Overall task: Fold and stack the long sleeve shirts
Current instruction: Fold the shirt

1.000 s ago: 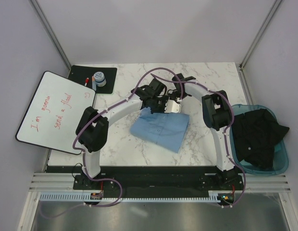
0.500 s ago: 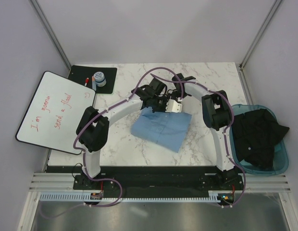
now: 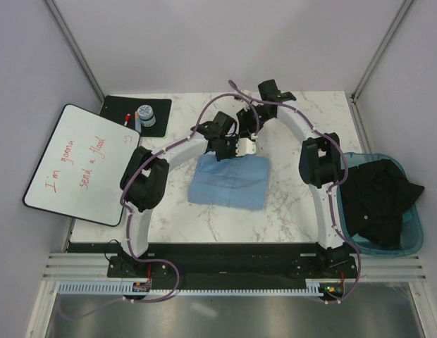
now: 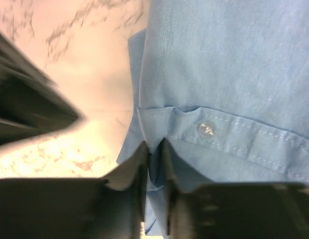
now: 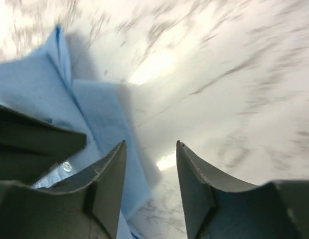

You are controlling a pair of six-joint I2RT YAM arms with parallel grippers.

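Observation:
One folded light-blue long sleeve shirt [image 3: 229, 182] lies flat on the marble table, in the middle. My left gripper [image 3: 230, 146] sits at its far edge. In the left wrist view, the left gripper [image 4: 154, 147] has its jaws nearly together, pinching a fold of the shirt's cloth [image 4: 229, 59] beside a white button [image 4: 207, 130]. My right gripper [image 3: 251, 131] hovers just behind the far edge. In the right wrist view, the right gripper [image 5: 151, 145] is open over bare marble with nothing between its fingers. The shirt's edge [image 5: 40, 94] lies to its left.
A teal bin [image 3: 416, 236] of dark clothes stands at the right edge. A whiteboard [image 3: 81, 163] with red writing lies at the left. Behind it, a black mat [image 3: 118, 107] carries a small jar [image 3: 145, 115] and a marker.
The shirt has swung round to lie squarer on the table. My right gripper has opened, let go of the cloth and drawn back toward the far side. The left jaws have eased slightly.

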